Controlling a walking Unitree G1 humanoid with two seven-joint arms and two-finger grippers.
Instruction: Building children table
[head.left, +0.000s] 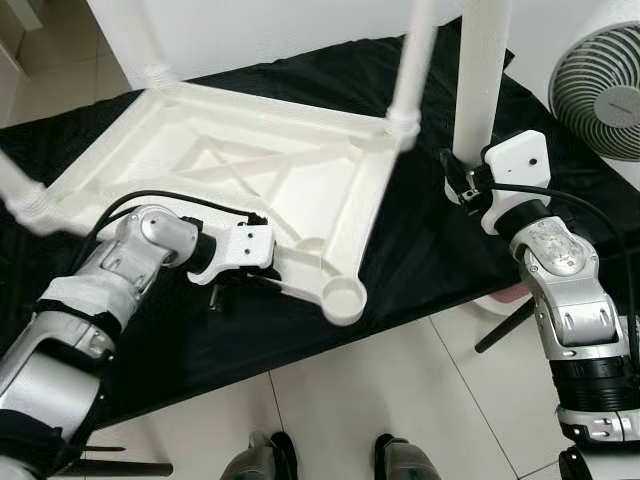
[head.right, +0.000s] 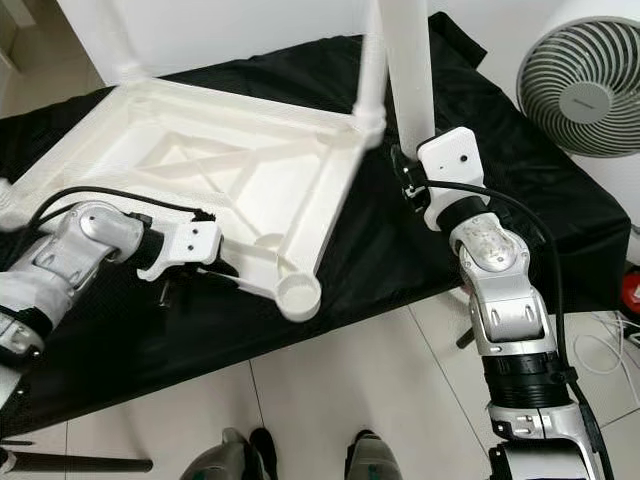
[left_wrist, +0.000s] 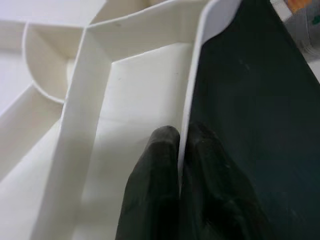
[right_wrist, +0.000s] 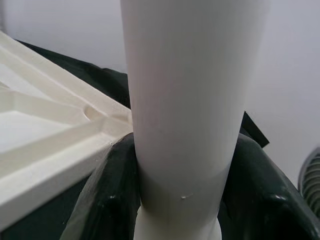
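A white plastic table top (head.left: 250, 150) lies upside down on a black cloth. White legs stand in its far corners, one at the far right corner (head.left: 410, 70). The near corner socket (head.left: 343, 297) is a bare open ring. My left gripper (head.left: 228, 288) is at the top's near edge, and in the left wrist view its fingers (left_wrist: 155, 175) are shut on the thin rim wall (left_wrist: 192, 100). To the right of the top, my right gripper (head.left: 460, 180) is shut around a loose white leg (right_wrist: 185, 100) and holds it upright (head.left: 482, 70) over the cloth.
The black cloth (head.left: 420, 250) covers a low surface whose front edge runs close to my feet (head.left: 270, 460). A grey fan (head.left: 600, 90) stands at the right. White tile floor (head.left: 400, 400) lies in front, with a dark stand leg (head.left: 505, 325) and cables (head.right: 610, 340) at the right.
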